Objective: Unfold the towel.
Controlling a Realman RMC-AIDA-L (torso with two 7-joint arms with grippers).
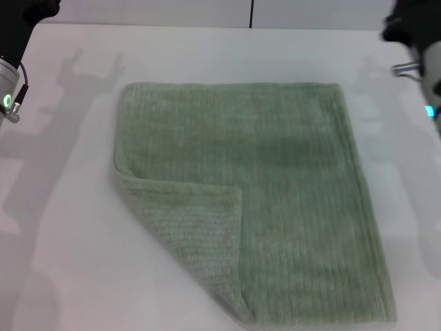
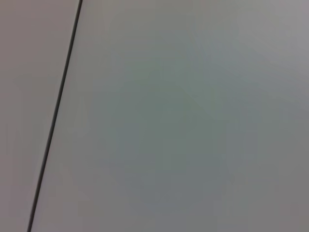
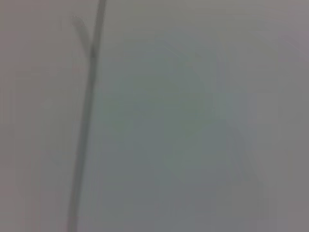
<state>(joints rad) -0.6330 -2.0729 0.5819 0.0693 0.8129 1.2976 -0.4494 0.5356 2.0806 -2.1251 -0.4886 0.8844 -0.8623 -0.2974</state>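
Observation:
The pale sage-green towel (image 1: 275, 179) lies flat on the white table in the head view. Its near left corner is folded over onto the cloth as a triangular flap (image 1: 200, 227). My left arm (image 1: 14, 48) is raised at the far left edge, well away from the towel. My right arm (image 1: 417, 41) is raised at the far right edge, also apart from it. Neither gripper's fingers show in any view. Both wrist views show only a plain grey-white surface with a dark seam, and no towel.
The white table (image 1: 62, 276) surrounds the towel on all sides. A dark vertical seam (image 1: 251, 12) runs in the wall at the back. Arm shadows fall on the table at left and right.

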